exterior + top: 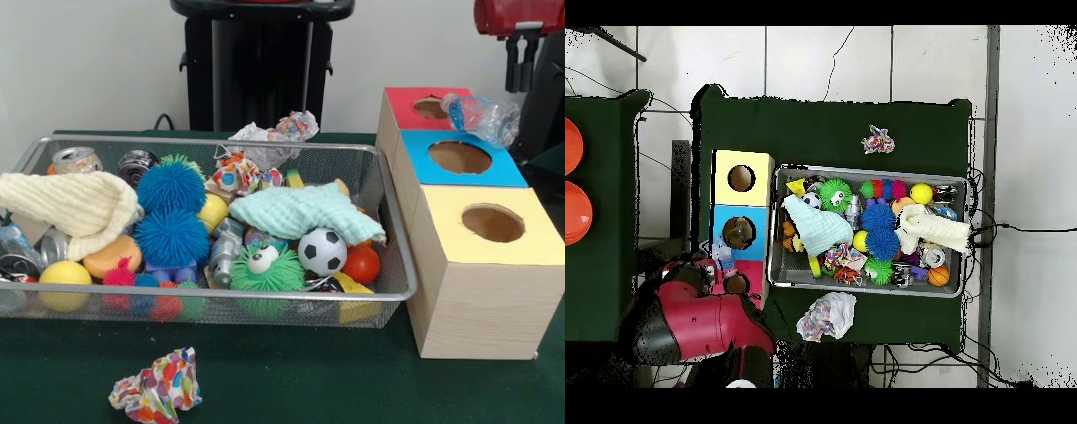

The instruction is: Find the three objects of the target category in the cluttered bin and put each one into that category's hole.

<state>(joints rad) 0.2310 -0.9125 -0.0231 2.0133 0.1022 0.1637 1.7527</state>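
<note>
A clear crushed plastic bottle [481, 115] lies tilted on top of the wooden boxes, across the red box [408, 104] and the blue box [463, 159], just right of the red box's hole [431, 108]. My gripper [521, 66] hangs above and to the right of the bottle, apart from it, closed and holding nothing. The yellow box [490, 225] stands nearest. In the overhead view the red arm [695, 320] reaches over the red box [750, 275], with the bottle [723, 262] beside it. The wire bin [395, 265] holds cans [75, 160], spiky balls [172, 237], a soccer ball [322, 251] and cloths.
A crumpled patterned paper [156, 389] lies on the green table in front of the bin, and another [278, 132] lies behind it. A cream cloth [75, 208] and a mint cloth [300, 212] cover parts of the bin. Orange discs [570, 190] sit on a separate table.
</note>
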